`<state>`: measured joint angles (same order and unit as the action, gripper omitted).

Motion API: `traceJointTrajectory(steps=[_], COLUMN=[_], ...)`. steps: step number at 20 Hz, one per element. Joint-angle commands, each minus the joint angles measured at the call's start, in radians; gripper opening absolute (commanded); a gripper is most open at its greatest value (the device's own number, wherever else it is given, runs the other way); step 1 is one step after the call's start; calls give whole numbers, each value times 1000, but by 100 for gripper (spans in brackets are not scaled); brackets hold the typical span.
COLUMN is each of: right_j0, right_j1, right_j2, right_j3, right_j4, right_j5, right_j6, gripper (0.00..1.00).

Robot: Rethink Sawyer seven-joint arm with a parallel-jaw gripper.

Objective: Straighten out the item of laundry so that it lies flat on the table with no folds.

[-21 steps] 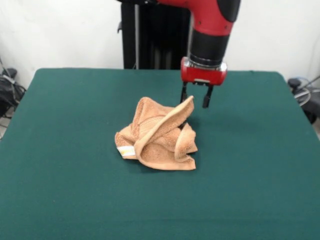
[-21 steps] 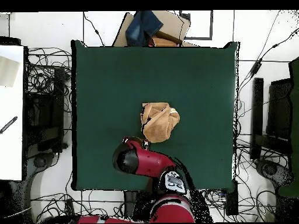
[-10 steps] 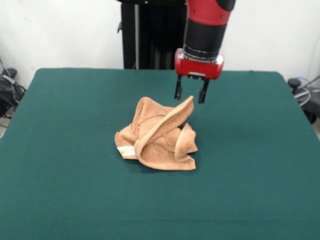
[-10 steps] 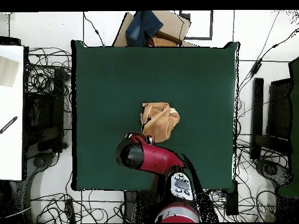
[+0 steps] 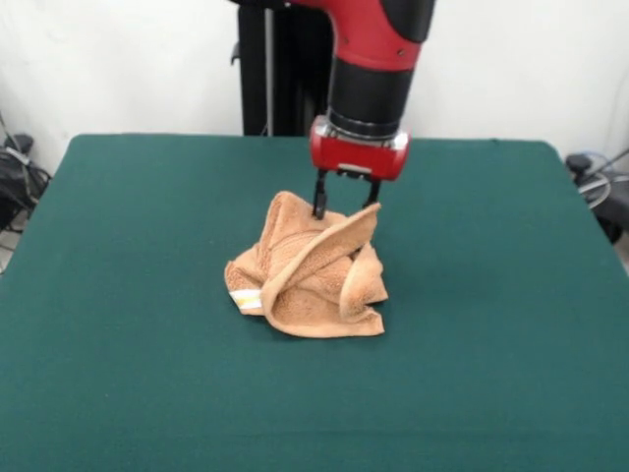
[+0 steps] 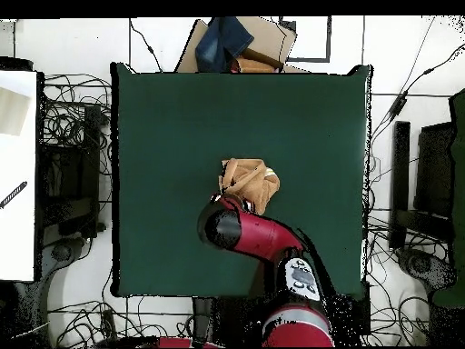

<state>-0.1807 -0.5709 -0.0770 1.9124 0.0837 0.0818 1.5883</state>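
Towel (image 5: 310, 275) lay crumpled near the middle of the table (image 5: 118, 295), its raised ridge running up toward the gripper (image 5: 345, 208), which hung just behind and left of the peak, fingers parted, nothing visibly gripped.

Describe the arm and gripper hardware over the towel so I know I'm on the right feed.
A thick red arm ends in a black cylindrical wrist section and a red block-shaped gripper mount with a silver band. The gripper has two thin black fingers. No cables or markings show on it.
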Motion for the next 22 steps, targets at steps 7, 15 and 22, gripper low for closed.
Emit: traceJointTrajectory(steps=[7,15,22], right_j0=[-38,-20,-39], right_j1=[106,65,58], right_j2=[70,59,92], right_j3=[-103,-91,-91], right_j4=[-29,-21,-63], right_j5=[-29,14,11], right_j6=[130,129,101], gripper=[100,100,0])
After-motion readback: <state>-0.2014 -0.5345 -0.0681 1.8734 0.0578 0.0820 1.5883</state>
